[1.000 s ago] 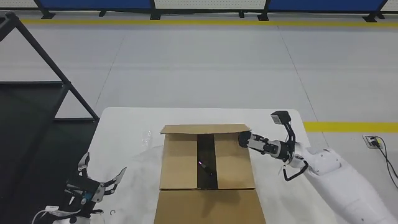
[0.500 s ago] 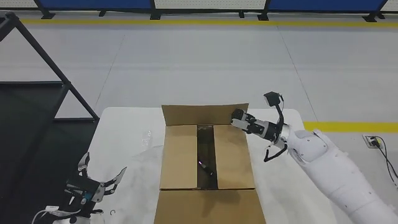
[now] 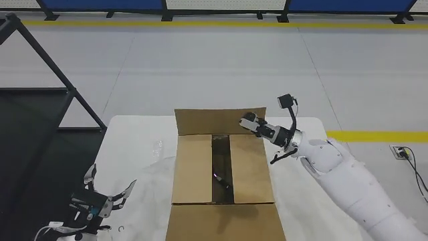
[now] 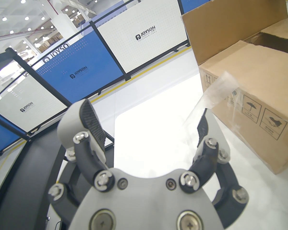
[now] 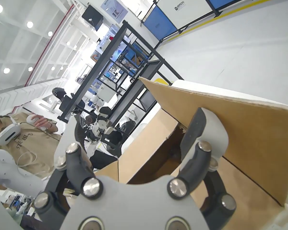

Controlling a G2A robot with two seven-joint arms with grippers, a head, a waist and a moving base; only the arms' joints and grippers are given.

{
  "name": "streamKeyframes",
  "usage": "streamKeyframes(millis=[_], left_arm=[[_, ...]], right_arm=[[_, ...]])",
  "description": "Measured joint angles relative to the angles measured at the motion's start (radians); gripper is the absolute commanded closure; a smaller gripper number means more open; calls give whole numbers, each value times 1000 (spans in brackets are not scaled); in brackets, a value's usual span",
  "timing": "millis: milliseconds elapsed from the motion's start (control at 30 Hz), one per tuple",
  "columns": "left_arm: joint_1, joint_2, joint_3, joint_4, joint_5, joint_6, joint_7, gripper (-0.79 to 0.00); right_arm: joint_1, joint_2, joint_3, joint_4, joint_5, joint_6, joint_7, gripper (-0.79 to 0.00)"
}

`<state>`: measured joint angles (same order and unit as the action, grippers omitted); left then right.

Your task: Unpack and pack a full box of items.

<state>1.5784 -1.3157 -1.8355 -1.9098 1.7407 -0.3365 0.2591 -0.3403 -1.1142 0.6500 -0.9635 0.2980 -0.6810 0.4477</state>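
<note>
The cardboard box (image 3: pixel 200 174) sits on the white tabletop (image 3: pixel 134 134) in the lower middle of the top view, its long axis running from the top of the frame to the bottom. Its far flap (image 3: pixel 217 122) stands raised, and its hinge and free edge run left to right across the frame.

The right end effector (image 3: pixel 246 122) is at the right end of that flap, near its upper corner. Its fingers (image 5: pixel 194 130) are spread. In the right wrist view 1 of them rests against the flap's inner brown face, while the other stands clear of the cardboard, so nothing is pinched.

The coming move likely turns on this contact. The flap lies on the upper-frame side of the end effector, so a push toward the top of the frame would fold it back off the opening.

The 2 side flaps (image 3: pixel 194 171) lie nearly flat over the box, with a dark gap (image 3: pixel 223 167) between them running top to bottom.

The left end effector (image 3: pixel 110 181) hangs at the lower left of the top view, its fingers spread and holding nothing. It is well apart from the box, so the right arm is clearly the nearer one for this flap
</note>
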Motion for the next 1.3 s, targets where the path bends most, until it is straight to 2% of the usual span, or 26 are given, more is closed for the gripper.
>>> streamKeyframes(millis=[167,367,567,767,933,1067,1200,1300], left_arm=[[0,0,0,0,0,0,0,-785],[0,0,0,0,0,0,0,-785],[0,0,0,0,0,0,0,-785],[0,0,0,0,0,0,0,-785],[0,0,0,0,0,0,0,-785],[0,0,0,0,0,0,0,-785],[0,0,0,0,0,0,0,-785],[0,0,0,0,0,0,0,-785]], right_arm=[[66,-63,-46,110,-23,108,-37,-785],[132,-131,-79,276,49,192,74,-785],[174,-182,-89,393,104,256,210,-785],[193,-218,-81,471,131,250,262,-785],[188,-224,-34,491,198,103,301,-785],[169,-212,21,465,297,-5,450,-785],[135,-194,62,398,387,4,642,-785],[101,-182,72,322,408,67,759,-785]])
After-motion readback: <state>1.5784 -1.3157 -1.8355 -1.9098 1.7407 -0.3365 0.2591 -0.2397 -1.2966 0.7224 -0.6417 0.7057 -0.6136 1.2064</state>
